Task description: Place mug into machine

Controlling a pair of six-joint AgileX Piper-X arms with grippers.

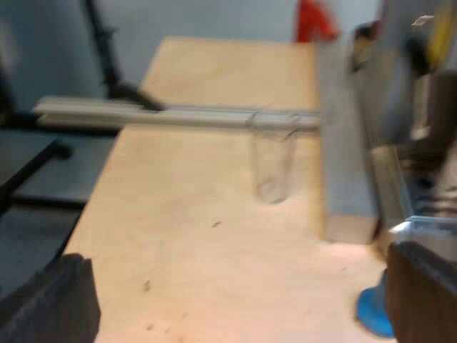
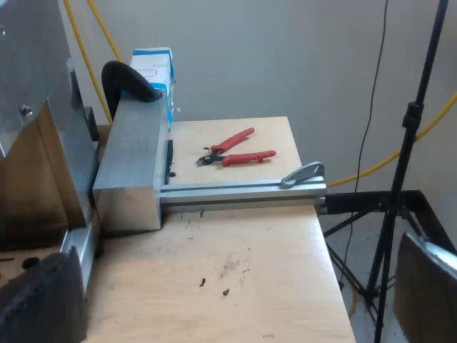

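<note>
My left gripper hangs open low over the wooden table, nothing between its fingers. Ahead of it a clear measuring glass stands upright close to the machine's metal base. A blue tamper sits on the table beside one finger, by the espresso machine. My right gripper is open too and holds nothing, above bare table next to the machine's metal side.
An aluminium rail crosses the table from a grey metal block; another rail runs behind the glass. Red-handled pliers lie beyond the first rail. A blue-and-white carton stands behind the block. A black stand rises off the table's edge.
</note>
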